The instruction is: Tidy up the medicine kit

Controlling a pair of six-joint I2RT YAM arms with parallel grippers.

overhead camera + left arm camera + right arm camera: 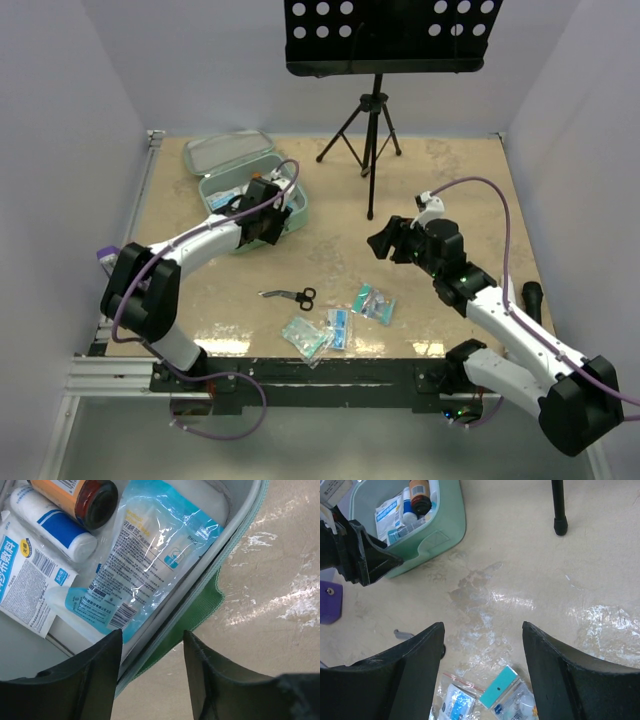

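Medicine kit [228, 153] open on white-walled beige table [450, 165]; left hand [152, 637], right hand [483, 627] spread

The left arm [190, 240] and the right arm [515, 325] are built alike: glossy white shells on the long links, chunky matte black housings at the joints. A thin purple cable [288, 172] loops off the left one in the upper left of the overhead view. A second purple cable [500, 205] curves above the right one at centre right. The left hand [152, 635] and right hand [482, 625] each end in two broad black fingers [405, 670] — tapered, matte, faintly scratched.
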